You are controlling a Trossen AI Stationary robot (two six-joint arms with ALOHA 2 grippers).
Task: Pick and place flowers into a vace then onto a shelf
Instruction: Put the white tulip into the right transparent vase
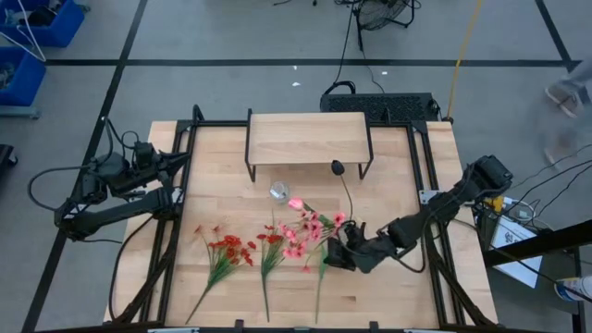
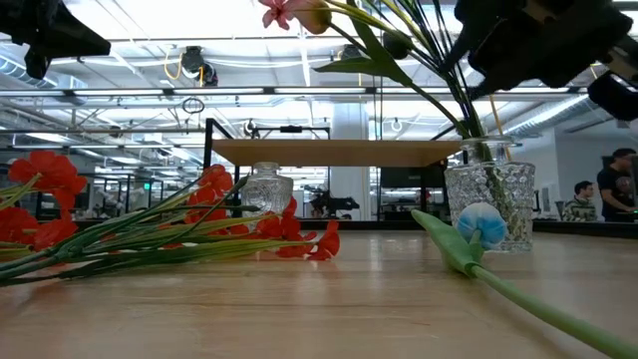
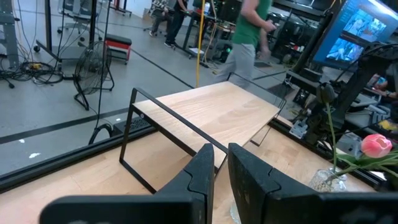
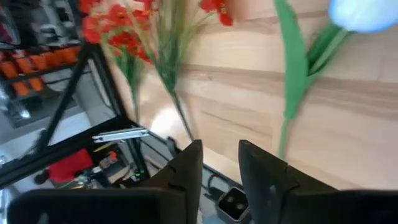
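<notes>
1. While the left tool (image 1: 176,159) waits at the surface's (image 1: 398,277) left edge with fingers nearly together and holding nothing, the right tool (image 1: 335,254) works low over the front middle of the surface.
2. Right tool: the wrist view shows its fingers a little apart with nothing between them; I cannot tell whether they are closing on a stem.
3. Flowers: red sprays (image 1: 229,250) lie flat at the front. A white tulip (image 4: 364,14) lies just beyond the right tool.
4. Vase (image 2: 490,204): glass, already holding some stems, including a pink bud (image 3: 377,145). It stands on the surface in front of the shelf (image 1: 307,137).
5. Step in hand, as judged: picking the next loose stem.
6. Next move calls for fingers astride one thin stem, a firm close, then a lift toward the vase mouth without knocking it. Shelf placement not yet begun.
</notes>
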